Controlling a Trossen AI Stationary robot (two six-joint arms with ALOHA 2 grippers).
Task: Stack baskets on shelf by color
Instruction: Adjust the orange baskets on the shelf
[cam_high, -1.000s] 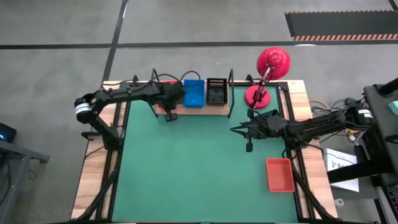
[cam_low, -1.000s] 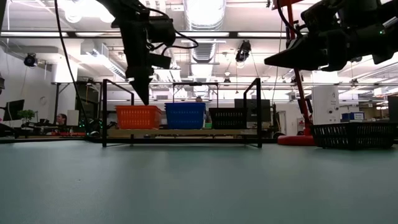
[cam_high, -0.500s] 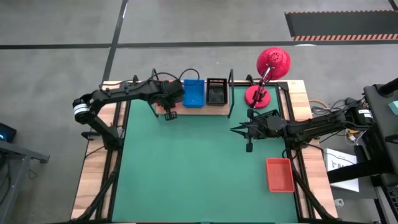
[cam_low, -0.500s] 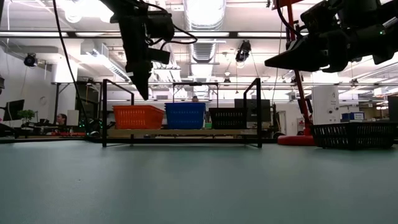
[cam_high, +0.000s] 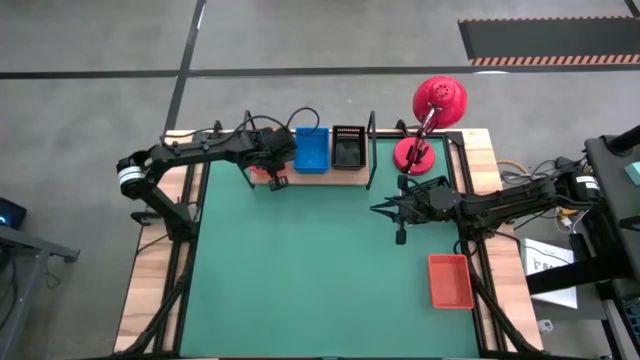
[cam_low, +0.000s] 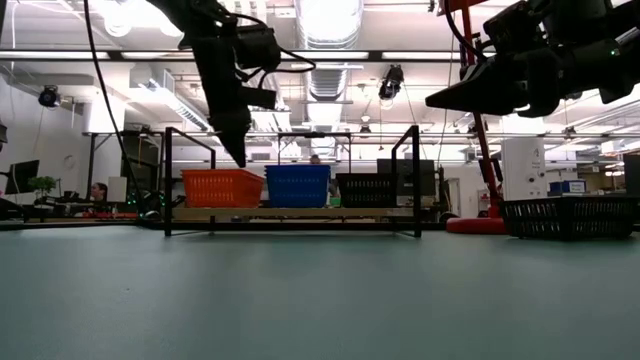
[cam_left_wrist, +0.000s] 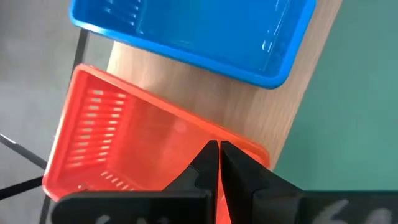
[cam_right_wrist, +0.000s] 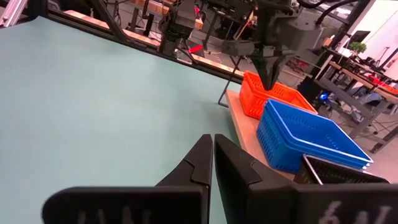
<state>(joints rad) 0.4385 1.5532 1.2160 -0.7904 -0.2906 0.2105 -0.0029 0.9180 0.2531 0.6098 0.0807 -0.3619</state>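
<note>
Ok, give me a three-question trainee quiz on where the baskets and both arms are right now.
1. True or false: a blue basket sits between an orange and a black one on the shelf.
2. Which hand is over the orange basket on the shelf? A) left B) right
3. Fill in: a lone orange basket lies on the table's ___ side.

Key:
1. True: blue basket, orange basket, black basket, shelf.
2. A: left hand; right hand waits mid-table.
3. Right: lone orange basket.

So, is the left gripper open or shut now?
Shut. In the left wrist view, the left gripper's two dark fingers meet tip to tip above the orange basket, holding nothing.
</note>
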